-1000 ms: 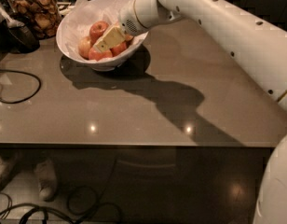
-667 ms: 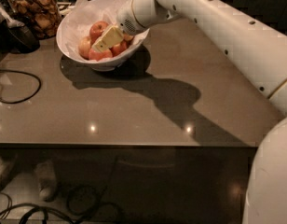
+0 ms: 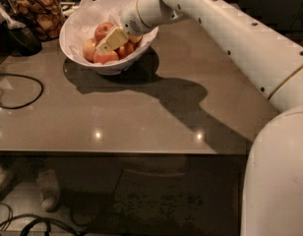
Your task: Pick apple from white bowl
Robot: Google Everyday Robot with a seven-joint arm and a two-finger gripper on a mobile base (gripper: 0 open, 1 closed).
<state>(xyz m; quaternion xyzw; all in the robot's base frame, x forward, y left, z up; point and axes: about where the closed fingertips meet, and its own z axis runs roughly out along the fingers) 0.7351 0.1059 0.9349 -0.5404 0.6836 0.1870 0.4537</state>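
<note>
The reach-in step is in hand: the pincer point(image 3: 112, 39) sits low inside the white bowl point(image 3: 110, 68) at the back of the counter point(image 3: 141, 117), left of centre. Its pale tip lies among the fruit, just beside the apple point(image 3: 103, 31), the big red one at the back of the heap. The pincer is apart, but I cannot tell whether it touches the apple. Next, I judge, it must settle around that apple alone, close firmly, then lift clear of the paper lining point(image 3: 81, 19)
</note>
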